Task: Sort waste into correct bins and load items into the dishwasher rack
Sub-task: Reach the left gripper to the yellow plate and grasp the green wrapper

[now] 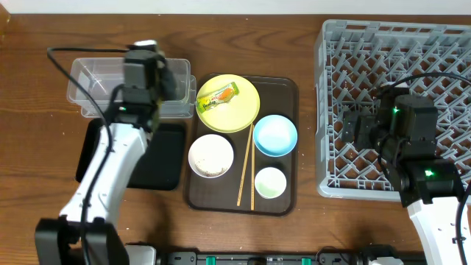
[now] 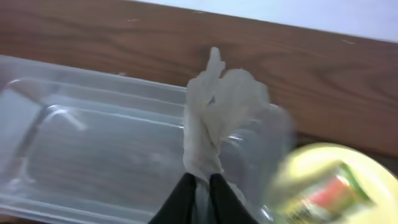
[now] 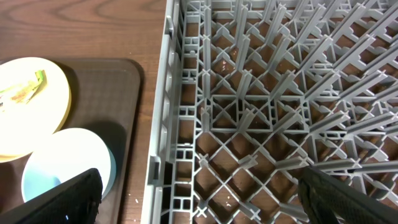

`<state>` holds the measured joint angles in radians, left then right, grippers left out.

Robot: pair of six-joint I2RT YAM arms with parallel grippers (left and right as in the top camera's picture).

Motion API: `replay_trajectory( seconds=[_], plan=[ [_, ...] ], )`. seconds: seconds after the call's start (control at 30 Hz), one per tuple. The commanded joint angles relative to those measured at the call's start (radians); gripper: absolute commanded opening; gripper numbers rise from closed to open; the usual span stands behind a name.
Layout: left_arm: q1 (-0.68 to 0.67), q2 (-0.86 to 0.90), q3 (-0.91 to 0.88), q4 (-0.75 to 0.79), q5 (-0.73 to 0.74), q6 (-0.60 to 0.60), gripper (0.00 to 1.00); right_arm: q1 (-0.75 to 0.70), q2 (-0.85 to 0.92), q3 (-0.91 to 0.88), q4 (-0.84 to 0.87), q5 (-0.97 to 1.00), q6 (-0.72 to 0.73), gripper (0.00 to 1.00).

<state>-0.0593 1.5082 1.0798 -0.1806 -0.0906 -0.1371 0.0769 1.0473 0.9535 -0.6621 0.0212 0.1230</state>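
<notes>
My left gripper [image 2: 204, 182] is shut on the crumpled white tissue [image 2: 217, 112] and holds it over the right end of the clear plastic tub [image 2: 93, 155], which also shows in the overhead view [image 1: 92, 77]. The black tray [image 1: 165, 158] lies below the tub. The snack wrapper [image 1: 218, 95] lies on the yellow plate [image 1: 239, 114]. The pinkish-white bowl [image 1: 211, 155] holds beige scraps. The light blue bowl [image 1: 274, 135], small white cup [image 1: 270, 182] and chopsticks [image 1: 246, 165] sit on the brown tray. My right gripper [image 3: 199, 193] is open above the left edge of the grey rack [image 3: 261, 93].
The brown serving tray [image 1: 283, 96] lies between the bins and the rack [image 1: 441, 44]. Bare wooden table [image 1: 44, 44] surrounds everything. Arm cables run over the tub and the rack.
</notes>
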Motion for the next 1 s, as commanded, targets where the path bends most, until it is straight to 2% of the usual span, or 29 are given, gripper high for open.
replay_trajectory(
  seconds=[0.0,0.07,0.1,0.2,0.3,0.43,0.53,0.6,0.77,0.97],
  plan=[
    [0.05,0.053,0.013,0.031,-0.029,-0.013,0.31,-0.005,-0.002,0.021,0.0,-0.003,0.011,0.99],
    [0.058,0.061,0.013,0.055,-0.022,-0.013,0.55,-0.005,-0.002,0.021,0.0,-0.003,0.011,0.99],
    [0.058,0.059,0.013,0.066,-0.023,-0.013,0.57,-0.005,-0.002,0.021,0.0,-0.003,0.011,0.99],
    [0.046,0.034,0.014,0.082,0.014,-0.011,0.58,-0.005,-0.002,0.021,-0.001,-0.003,0.011,0.99],
    [0.021,0.007,0.033,0.035,0.082,0.035,0.58,-0.005,-0.002,0.021,-0.001,-0.003,0.011,0.99],
    [-0.045,0.007,0.133,-0.172,0.083,0.122,0.68,-0.005,-0.002,0.021,0.0,-0.003,0.011,0.99],
    [-0.106,0.013,0.227,-0.312,0.083,0.221,0.71,-0.005,-0.002,0.021,0.0,-0.003,0.011,0.99],
    [-0.148,0.014,0.266,-0.348,0.084,0.261,0.74,-0.005,-0.002,0.021,0.0,-0.003,0.011,0.99],
    [-0.253,0.043,0.286,-0.325,0.079,0.389,0.77,-0.005,-0.002,0.021,0.0,-0.003,0.011,0.99],
    [-0.281,0.175,0.286,-0.252,0.079,0.396,0.78,-0.005,-0.002,0.021,-0.001,-0.003,0.011,0.99]
  ],
)
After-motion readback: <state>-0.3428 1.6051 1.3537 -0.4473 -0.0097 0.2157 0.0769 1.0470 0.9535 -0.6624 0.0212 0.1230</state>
